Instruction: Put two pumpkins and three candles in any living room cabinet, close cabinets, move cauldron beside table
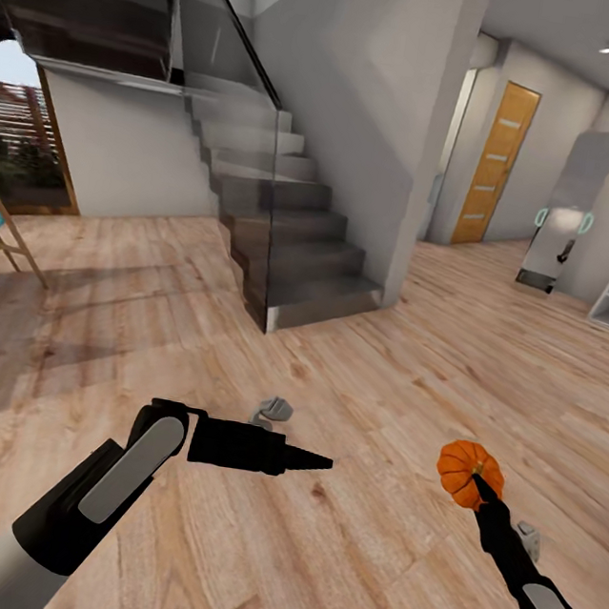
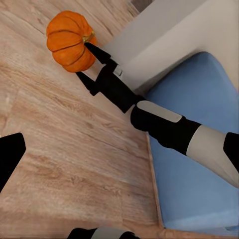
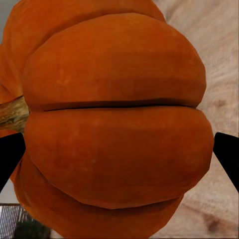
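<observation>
Both arms reach over the wood floor (image 1: 410,376), and the right gripper (image 1: 475,481) grips a pumpkin (image 1: 468,470) by its ribbed sides. Left gripper (image 1: 308,460) carries nothing; its fingers are spread wide open. I think the round pumpkin may slip out while the robot drives, because only two thin fingertips hold it

Orange ribbed pumpkin (image 1: 470,471), stem sideways, clamped in the right hand (image 1: 479,483).
</observation>
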